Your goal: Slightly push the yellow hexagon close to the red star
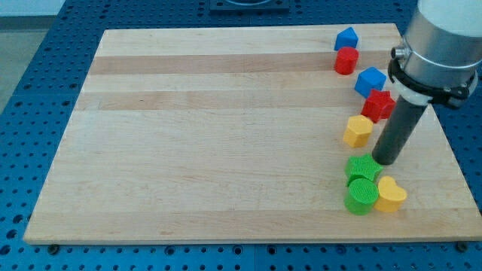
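Observation:
The yellow hexagon (358, 130) lies at the right of the wooden board. The red star (379, 105) lies just up and to the right of it, a small gap apart. My tip (385, 160) rests on the board below and to the right of the yellow hexagon, just above the green star (363, 168). The dark rod rises from it up to the right, passing close to the red star's right side.
A blue cube (370, 80) touches the red star's top. A red cylinder (346, 61) and a blue block (346, 38) lie higher up. A green cylinder (361, 196) and a yellow heart (390, 195) lie below the green star. The board's right edge (449, 143) is close.

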Robot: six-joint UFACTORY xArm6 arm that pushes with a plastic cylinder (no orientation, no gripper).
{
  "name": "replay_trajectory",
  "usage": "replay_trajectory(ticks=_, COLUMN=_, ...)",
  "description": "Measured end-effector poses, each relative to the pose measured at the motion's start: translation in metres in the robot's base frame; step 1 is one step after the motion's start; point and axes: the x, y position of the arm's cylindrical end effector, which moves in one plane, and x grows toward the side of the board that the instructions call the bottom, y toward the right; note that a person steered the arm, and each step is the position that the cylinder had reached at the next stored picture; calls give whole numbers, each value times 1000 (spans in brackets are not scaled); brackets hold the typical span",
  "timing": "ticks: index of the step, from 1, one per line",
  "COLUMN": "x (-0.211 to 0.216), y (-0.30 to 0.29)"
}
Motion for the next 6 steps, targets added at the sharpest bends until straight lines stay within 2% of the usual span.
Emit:
replay_trajectory(ticks=2, x=2, y=-59)
replay_trajectory(ticks=3, x=-11, y=-73)
replay_trajectory(ticks=4, x=-29, y=-72)
replay_trajectory(ticks=6, x=-30, y=-24)
